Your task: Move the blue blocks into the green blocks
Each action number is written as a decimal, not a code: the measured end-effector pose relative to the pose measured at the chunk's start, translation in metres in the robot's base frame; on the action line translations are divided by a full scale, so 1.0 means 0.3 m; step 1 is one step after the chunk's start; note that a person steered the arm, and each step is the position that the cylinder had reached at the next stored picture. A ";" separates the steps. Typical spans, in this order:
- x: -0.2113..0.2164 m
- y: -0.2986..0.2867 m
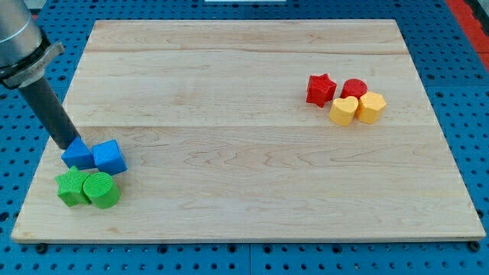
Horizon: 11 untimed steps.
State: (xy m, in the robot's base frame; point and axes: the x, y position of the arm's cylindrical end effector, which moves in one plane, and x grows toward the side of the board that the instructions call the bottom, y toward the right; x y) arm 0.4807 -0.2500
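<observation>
Camera view: my tip [69,144] against blue blocks [94,156], beside green blocks [88,189].

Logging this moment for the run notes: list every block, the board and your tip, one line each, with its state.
My tip: down, touching left blue block.
Left blue block: against right blue one, above green pair.
Right blue cube-like block: touching green cylinder.
Green star-like block: beside cylinder.
Green cylinder: upright.
Red star block, red round block, yellow heart-like block, yellow block: clustered.
Wooden board: flat.
</observation>
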 end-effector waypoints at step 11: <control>-0.027 0.257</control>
